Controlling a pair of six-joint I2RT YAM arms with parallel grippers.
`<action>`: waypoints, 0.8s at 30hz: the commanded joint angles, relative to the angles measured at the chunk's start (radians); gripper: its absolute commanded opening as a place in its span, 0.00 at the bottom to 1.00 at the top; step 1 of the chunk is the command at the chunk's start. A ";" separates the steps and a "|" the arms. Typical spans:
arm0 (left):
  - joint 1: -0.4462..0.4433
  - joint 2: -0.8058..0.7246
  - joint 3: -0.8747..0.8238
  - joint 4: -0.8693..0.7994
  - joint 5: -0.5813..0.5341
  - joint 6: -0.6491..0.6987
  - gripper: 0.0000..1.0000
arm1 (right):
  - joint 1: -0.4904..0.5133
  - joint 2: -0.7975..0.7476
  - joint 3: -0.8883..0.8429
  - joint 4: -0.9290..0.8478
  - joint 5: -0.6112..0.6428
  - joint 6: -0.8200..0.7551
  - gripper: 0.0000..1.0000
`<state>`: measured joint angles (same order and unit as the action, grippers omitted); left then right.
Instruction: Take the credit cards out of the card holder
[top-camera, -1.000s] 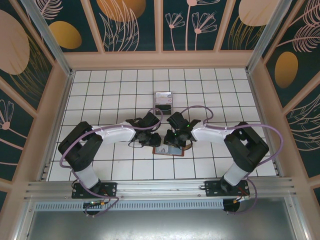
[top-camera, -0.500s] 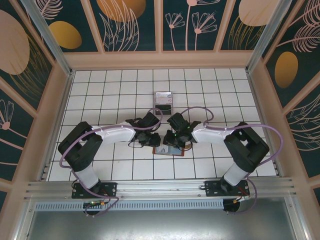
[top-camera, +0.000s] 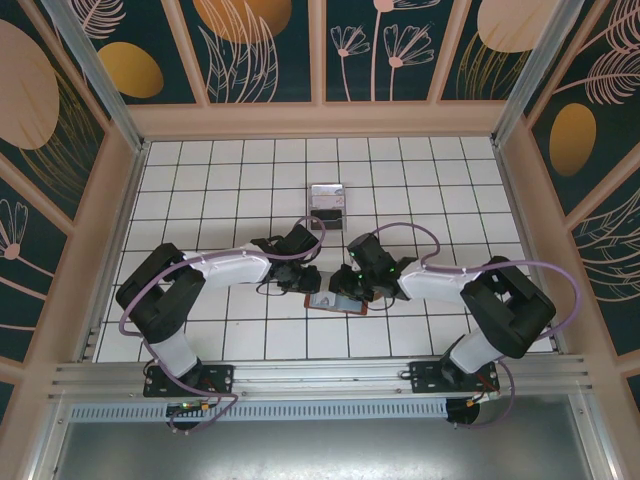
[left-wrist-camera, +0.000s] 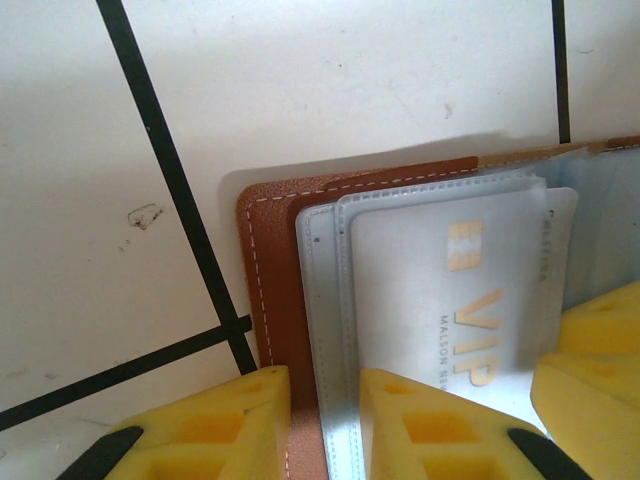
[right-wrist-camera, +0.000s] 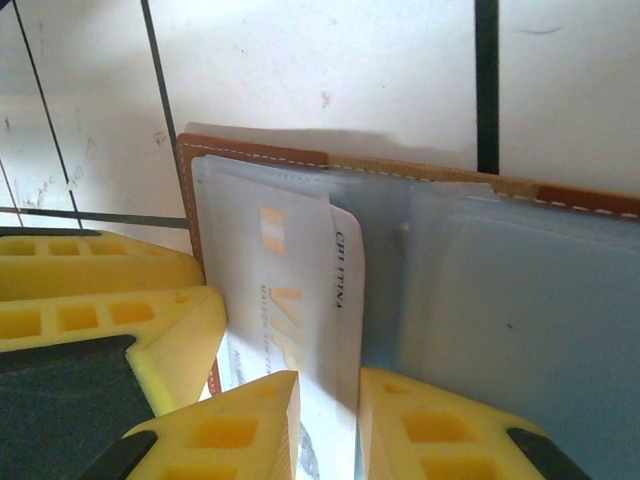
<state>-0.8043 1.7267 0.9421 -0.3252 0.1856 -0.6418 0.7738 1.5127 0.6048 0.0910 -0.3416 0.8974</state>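
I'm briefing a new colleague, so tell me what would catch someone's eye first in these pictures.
The left arm and right arm meet over the open brown card holder near the front middle of the tiled table. Close up, a pale card marked VIP lies among clear sleeves, with yellow fingers crowding the holder's edge. Farther back sits a small box.

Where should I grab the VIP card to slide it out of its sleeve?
Pinch the VIP card by its bare strip poking out of the clear sleeve, coming from the card holder's fold side; its other edges sit pocketed toward the stitched brown border.
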 joint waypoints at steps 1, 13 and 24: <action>0.000 0.008 -0.029 -0.037 -0.014 -0.021 0.26 | -0.029 -0.073 -0.133 0.278 -0.106 0.013 0.19; -0.001 0.001 -0.032 -0.038 -0.011 -0.031 0.26 | -0.048 -0.071 -0.207 0.408 -0.137 0.030 0.09; -0.001 0.002 -0.029 -0.041 -0.011 -0.032 0.26 | -0.050 -0.040 -0.128 0.152 -0.040 0.005 0.22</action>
<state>-0.8043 1.7248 0.9386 -0.3214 0.1864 -0.6601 0.7307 1.4570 0.4355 0.3252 -0.4160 0.9226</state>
